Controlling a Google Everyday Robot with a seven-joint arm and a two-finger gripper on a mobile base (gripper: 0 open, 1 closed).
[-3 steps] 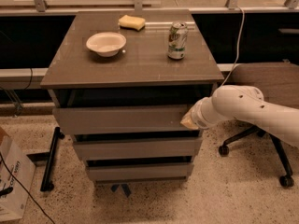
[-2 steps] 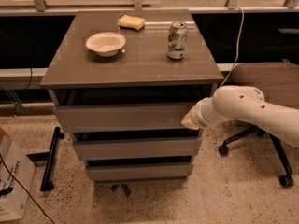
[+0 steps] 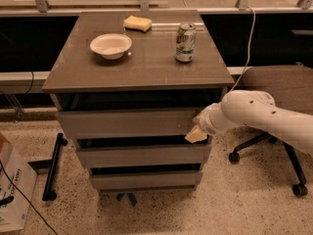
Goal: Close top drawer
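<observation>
The top drawer is a wide grey drawer with a flat handle-less front, just under the cabinet top. It stands a little out, with a dark gap above its front. My gripper is at the right end of that front, its pale tip against the drawer's lower right corner. The white arm reaches in from the right.
On the cabinet top stand a white bowl, a yellow sponge and a green can. Two shorter drawer fronts lie below. An office chair stands at right, a cardboard box at left.
The gripper stays at the right end of the top drawer's front. No clear movement of drawer or arm shows.
</observation>
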